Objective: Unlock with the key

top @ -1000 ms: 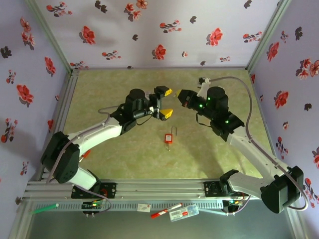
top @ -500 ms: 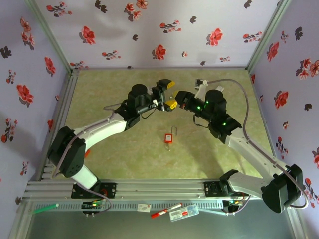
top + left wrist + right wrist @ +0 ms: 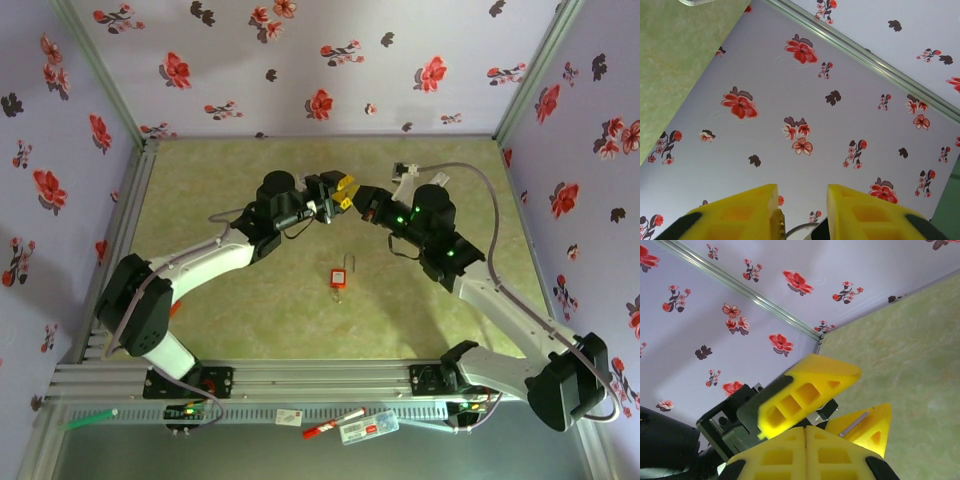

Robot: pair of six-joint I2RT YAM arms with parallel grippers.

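Observation:
My two grippers meet in mid-air above the back of the green mat. The left gripper has its yellow fingers apart, straddling the tips of the right gripper, whose pads are pressed together with nothing visible in the seam. A thin grey metal strip, seemingly the key, lies along the inner face of one left finger. Whether either gripper pinches it I cannot tell. The small red padlock with its wire shackle lies flat on the mat, nearer than both grippers.
Floral walls close in the mat on three sides, with a metal frame post at the right corner. On the front rail lie a white clip-like piece, a red-tipped stick, a clear packet and a green stick.
The left gripper moved right and back to meet the right gripper, and its fingers have closed much of the way around the right tips. The right gripper stayed shut and shifted slightly left.

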